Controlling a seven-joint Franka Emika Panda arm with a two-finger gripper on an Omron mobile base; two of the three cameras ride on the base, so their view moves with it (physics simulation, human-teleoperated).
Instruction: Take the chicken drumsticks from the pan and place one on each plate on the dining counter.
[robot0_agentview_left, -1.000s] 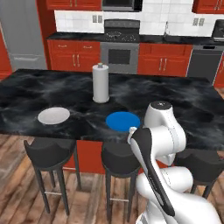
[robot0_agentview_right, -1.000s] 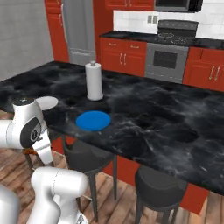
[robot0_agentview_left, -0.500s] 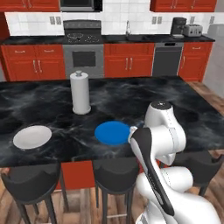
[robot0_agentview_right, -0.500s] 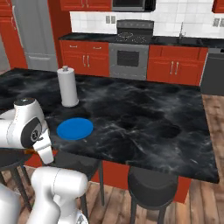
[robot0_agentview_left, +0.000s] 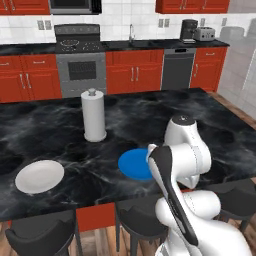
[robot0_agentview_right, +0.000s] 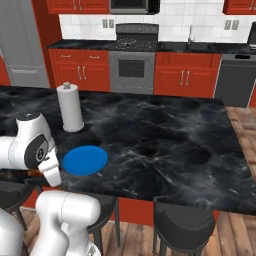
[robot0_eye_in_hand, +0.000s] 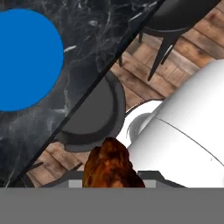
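Clamped in the gripper (robot0_eye_in_hand: 111, 181) is one chicken drumstick (robot0_eye_in_hand: 110, 166), an orange-brown piece that is filling the bottom of the hand view between the fingertips; the tips themselves are visible on either side of the meat. In the right base view a small orange-brown bit is peeking out beside the hand at the counter's near edge, low at the arm's left side. The hand is hanging just off the near edge of the dining counter (robot0_agentview_left: 150, 115), over a dark round stool (robot0_eye_in_hand: 94, 113) and the wooden floor (robot0_eye_in_hand: 183, 52).

Just past that edge, the blue plate (robot0_agentview_left: 134, 163) is lying flat on the black marble top, bare, close to the hand. The white plate (robot0_agentview_left: 39, 176) is sitting further along the same near edge, well apart from the blue one, and is also bare. Behind and between them, a paper towel roll (robot0_agentview_left: 94, 115) is standing upright on its holder.

Beyond the island, red cabinets (robot0_agentview_right: 80, 75) are running along the back wall, with a steel oven (robot0_agentview_right: 132, 70) and its cooktop set between them. I cannot make out the pan on the burners at this distance.
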